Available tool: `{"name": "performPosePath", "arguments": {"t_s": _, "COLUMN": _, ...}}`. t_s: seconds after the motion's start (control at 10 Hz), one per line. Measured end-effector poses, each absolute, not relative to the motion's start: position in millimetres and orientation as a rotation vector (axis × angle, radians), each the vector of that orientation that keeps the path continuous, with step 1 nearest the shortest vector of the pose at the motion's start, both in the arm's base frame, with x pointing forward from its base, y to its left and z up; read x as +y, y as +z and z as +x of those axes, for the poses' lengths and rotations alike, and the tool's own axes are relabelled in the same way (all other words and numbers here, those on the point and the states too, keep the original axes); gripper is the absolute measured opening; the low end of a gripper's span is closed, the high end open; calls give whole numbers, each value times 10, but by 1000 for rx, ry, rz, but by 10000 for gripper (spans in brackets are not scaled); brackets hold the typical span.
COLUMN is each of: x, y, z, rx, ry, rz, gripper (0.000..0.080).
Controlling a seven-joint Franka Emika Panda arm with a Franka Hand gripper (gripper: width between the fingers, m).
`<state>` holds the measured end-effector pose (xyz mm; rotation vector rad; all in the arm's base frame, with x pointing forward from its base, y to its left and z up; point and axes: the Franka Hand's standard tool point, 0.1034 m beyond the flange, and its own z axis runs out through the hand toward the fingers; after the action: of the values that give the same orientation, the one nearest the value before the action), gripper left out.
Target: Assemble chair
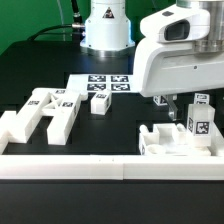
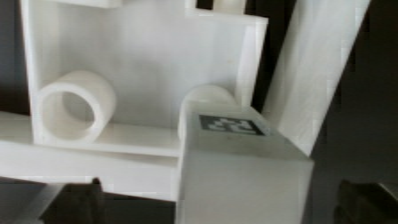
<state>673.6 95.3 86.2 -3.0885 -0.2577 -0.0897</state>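
Observation:
Loose white chair pieces lie at the exterior view's left: a large forked piece (image 1: 40, 112) with marker tags and a small block (image 1: 100, 102). On the right stands a blocky chair piece (image 1: 172, 142) with an upright tagged post (image 1: 199, 122) on it. My gripper (image 1: 180, 110) hangs just above that piece, beside the post. Up close, the wrist view shows the piece's wall with a round hole (image 2: 75, 108) and the tagged post (image 2: 240, 160) running between my dark fingertips (image 2: 39, 205). The jaws stand wide, with gaps on both sides of the post; the gripper (image 2: 199, 202) is open.
The marker board (image 1: 103, 82) lies flat in the middle, in front of the robot's base (image 1: 105, 30). A long low white rail (image 1: 100, 166) borders the near edge, with a raised end at the left (image 1: 12, 128).

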Motion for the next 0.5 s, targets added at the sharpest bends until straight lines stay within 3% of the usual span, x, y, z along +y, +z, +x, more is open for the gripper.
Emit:
{"name": "performPosePath", "arguments": {"t_s": 0.2, "x": 964, "y": 867, "z": 6740, "rx": -259, "ry": -91, "rz": -3088, "gripper": 649}}
{"name": "performPosePath", "arguments": {"t_s": 0.4, "x": 960, "y": 862, "z": 6738, "rx": -258, "ry": -90, "rz": -3088, "gripper": 389}}
{"name": "performPosePath", "arguments": {"t_s": 0.5, "x": 960, "y": 862, "z": 6738, "rx": -258, "ry": -90, "rz": -3088, "gripper": 389}}
